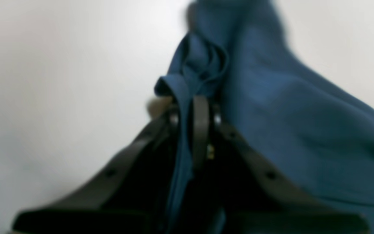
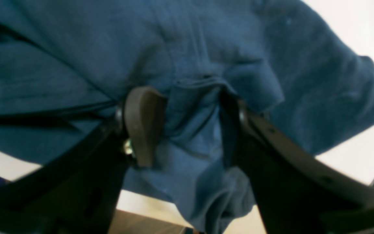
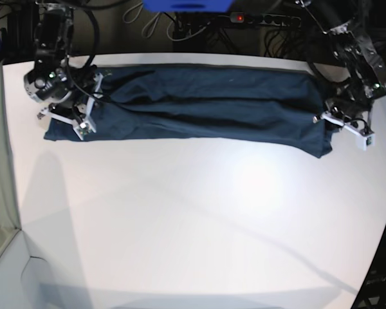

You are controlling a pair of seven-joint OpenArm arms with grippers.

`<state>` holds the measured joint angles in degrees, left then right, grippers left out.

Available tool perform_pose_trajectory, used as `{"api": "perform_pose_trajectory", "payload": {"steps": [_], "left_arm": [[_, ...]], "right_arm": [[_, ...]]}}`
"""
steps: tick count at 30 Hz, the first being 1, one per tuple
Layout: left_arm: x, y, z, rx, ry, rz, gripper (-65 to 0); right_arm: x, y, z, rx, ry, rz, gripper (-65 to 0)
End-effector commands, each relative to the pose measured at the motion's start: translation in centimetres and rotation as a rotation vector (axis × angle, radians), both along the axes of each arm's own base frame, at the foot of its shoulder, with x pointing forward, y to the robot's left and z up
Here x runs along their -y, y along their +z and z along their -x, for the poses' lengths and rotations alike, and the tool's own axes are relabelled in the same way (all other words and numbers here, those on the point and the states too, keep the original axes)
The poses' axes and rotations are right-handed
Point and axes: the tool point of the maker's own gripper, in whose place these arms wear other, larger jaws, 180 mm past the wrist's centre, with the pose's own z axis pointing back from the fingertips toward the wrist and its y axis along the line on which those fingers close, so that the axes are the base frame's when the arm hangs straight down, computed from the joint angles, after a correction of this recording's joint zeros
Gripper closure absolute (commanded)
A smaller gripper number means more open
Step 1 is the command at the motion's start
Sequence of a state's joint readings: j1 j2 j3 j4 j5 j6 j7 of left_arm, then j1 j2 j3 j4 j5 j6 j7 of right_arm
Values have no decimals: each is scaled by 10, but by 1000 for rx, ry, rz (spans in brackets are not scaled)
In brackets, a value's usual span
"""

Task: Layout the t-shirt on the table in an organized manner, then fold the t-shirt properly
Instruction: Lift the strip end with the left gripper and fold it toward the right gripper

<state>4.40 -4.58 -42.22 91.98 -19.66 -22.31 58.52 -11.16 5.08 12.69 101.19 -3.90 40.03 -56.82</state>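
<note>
While the t-shirt [image 3: 212, 106], stretched across the upper frame of the counter [image 3: 193, 219], is pinched by the closed left tool [image 1: 195, 107] and only straddled by the wider-set right tool [image 2: 190, 107], even tension should be applied.

Behind the desk's far edge the room was dark. Black cables [image 3: 180, 26] looped there beside a power strip [image 3: 264, 19] with a red light, and a blue object [image 3: 186, 5] sat at the top edge. A soft glare lay on the white surface. At the lower left a pale grey floor [image 3: 3, 270] showed.
</note>
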Motion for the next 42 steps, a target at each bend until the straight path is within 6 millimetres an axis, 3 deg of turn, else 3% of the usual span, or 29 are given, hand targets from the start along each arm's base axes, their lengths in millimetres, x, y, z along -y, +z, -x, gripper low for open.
{"api": "perform_pose_trajectory", "payload": {"steps": [1, 3, 5, 7, 12, 18, 23, 29, 35, 42], "left_arm": [[-2, 37, -21, 132, -7, -29, -1], [13, 63, -27, 213, -39, -34, -1], [41, 81, -30, 261, -124, -39, -1], [68, 87, -28, 275, -203, -36, -1], [152, 75, -20, 252, -394, 57, -1], [227, 62, -7, 208, -555, 84, -1], [276, 60, 3, 195, -672, 68, -2], [311, 35, 18, 129, -777, 90, -2], [332, 13, 32, 96, -826, 129, -2], [343, 13, 33, 98, -852, 142, -2]], "right_arm": [[2, 2, -2, 4, 0, 4, -320], [2, 3, -3, 7, 0, 4, -320], [2, 5, -7, 16, 0, 6, -320], [2, 5, -7, 16, 0, 6, -320], [2, 5, -7, 16, 0, 6, -320], [2, 5, -7, 16, 0, 4, -320], [2, 5, -7, 16, 0, 4, -320], [2, 5, -7, 16, 0, 4, -320], [1, 5, -7, 17, 0, 3, -320], [1, 5, -7, 17, 0, 3, -320]]}}
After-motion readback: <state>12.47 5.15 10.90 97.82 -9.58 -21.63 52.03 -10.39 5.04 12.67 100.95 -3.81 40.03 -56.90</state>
